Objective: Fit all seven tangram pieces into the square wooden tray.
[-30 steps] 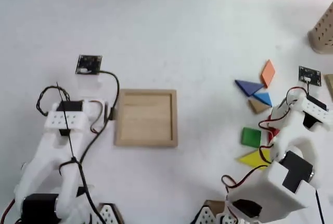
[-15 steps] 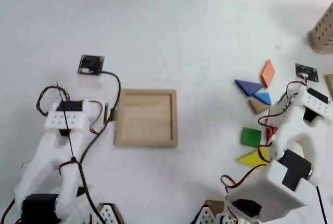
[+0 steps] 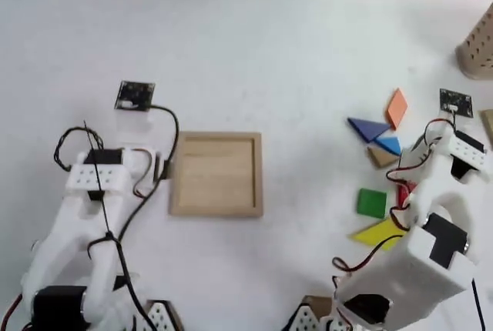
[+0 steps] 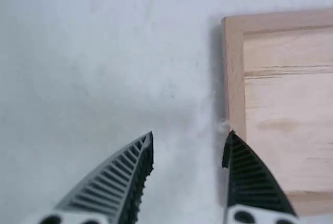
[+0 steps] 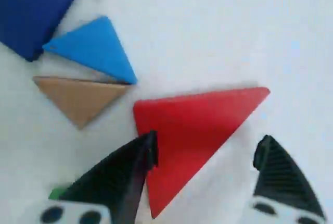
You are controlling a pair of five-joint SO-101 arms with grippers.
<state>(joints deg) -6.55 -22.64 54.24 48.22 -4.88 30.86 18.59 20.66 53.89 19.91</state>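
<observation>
The hand [image 5: 208, 141], spread wide, straddles the red triangle [image 5: 187, 125]; a green sliver [image 5: 60, 191], perhaps another piece.

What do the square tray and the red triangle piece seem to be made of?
Square tray: pale unpainted wood, matte; grain lines show on its floor. Red triangle: probably painted wood, possibly plastic; the flat, even colour hides any grain.
</observation>
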